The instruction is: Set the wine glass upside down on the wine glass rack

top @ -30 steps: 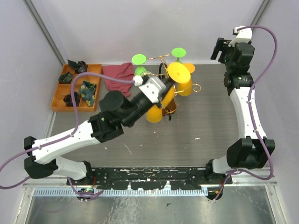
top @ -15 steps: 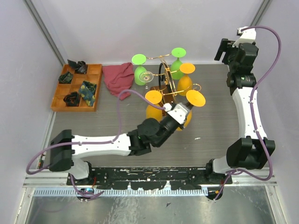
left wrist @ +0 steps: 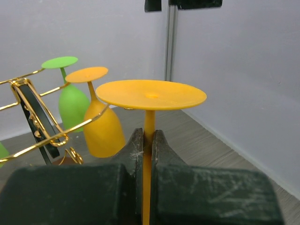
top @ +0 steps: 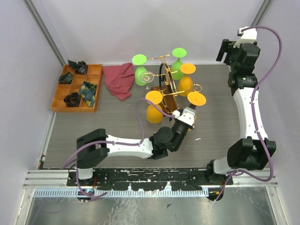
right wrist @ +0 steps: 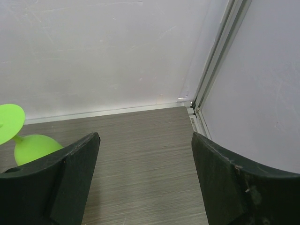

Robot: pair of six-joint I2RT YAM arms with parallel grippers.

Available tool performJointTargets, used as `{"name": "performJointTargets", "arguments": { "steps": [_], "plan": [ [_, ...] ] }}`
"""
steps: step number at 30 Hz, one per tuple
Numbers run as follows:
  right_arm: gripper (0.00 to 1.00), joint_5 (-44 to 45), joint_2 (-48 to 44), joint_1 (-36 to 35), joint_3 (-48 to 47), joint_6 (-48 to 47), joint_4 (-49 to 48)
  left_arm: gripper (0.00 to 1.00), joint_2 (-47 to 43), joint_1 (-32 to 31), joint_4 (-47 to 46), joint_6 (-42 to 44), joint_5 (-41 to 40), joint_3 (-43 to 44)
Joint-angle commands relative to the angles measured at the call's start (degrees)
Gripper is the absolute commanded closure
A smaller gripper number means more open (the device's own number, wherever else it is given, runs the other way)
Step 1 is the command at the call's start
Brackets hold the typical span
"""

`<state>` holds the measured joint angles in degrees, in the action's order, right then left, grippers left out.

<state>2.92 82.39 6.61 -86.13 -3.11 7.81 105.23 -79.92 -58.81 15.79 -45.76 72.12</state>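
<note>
My left gripper (left wrist: 149, 140) is shut on the thin stem of an orange wine glass (left wrist: 151, 93), held upside down with its round foot on top and its bowl hidden below the fingers. In the top view the left gripper (top: 190, 111) holds this wine glass (top: 197, 98) just right of and in front of the wine glass rack (top: 166, 84), apart from its gold wire arms (left wrist: 37, 140). Two green and two orange glasses hang on the rack. My right gripper (top: 234, 49) is raised at the back right, open and empty (right wrist: 145, 138).
An orange-brown wooden tray (top: 75, 109) with dark items sits at the left. A red cloth (top: 118, 78) lies beside it. One hung orange glass (top: 153, 112) is close left of my left wrist. A green glass (right wrist: 28, 147) shows in the right wrist view.
My left arm has swung from over the rack to its front right, carrying the orange glass with it. The right arm has barely moved.
</note>
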Motion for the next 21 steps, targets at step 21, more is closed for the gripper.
{"name": "performJointTargets", "arguments": {
  "steps": [21],
  "plan": [
    [0.15,0.6,-3.8,0.4,2.7,-4.6,-4.3,1.0,11.8,5.7,-2.0,-5.3,-5.4,11.1]
  ]
}}
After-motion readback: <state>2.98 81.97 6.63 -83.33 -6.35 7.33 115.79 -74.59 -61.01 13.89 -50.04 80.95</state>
